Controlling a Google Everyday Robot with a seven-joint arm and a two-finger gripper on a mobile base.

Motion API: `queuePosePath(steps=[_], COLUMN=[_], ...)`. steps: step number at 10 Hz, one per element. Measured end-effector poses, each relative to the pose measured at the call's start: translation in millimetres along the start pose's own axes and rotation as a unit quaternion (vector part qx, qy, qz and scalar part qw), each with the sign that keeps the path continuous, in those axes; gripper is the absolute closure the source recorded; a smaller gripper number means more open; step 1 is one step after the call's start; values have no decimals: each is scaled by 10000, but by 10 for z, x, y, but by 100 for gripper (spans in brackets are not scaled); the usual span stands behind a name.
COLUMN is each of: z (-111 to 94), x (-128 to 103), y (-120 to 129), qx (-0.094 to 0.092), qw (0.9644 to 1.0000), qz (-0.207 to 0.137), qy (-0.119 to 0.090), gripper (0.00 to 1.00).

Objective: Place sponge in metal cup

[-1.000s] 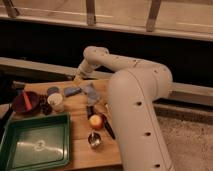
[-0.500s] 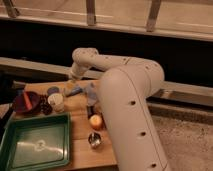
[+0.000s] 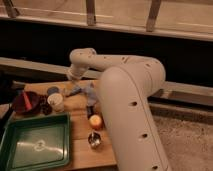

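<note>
Pincer (image 3: 77, 89) hangs over table (image 3: 78, 111) beneath sharply bent arm (image 3: 126, 75).

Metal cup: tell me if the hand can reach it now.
Probably yes. The metal cup stands uncovered near the front edge of the table; the hand hangs over its back part, and only low objects lie between them.

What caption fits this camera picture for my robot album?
Gripper raised near the sponge at the table's back; metal cup stands near the front edge.

claw (image 3: 76, 89) behind tray (image 3: 38, 119), metal cup (image 3: 94, 140) right of tray
</note>
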Motion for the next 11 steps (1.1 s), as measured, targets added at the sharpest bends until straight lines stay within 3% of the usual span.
queuePosePath(steps=[2, 5, 11], z=[166, 423, 459], x=[-72, -88, 351], y=[82, -16, -273], qx=[-97, -187, -42], qw=[9999, 9994, 9990], qz=[-115, -235, -101], qy=[48, 174, 441], gripper=[22, 22, 22])
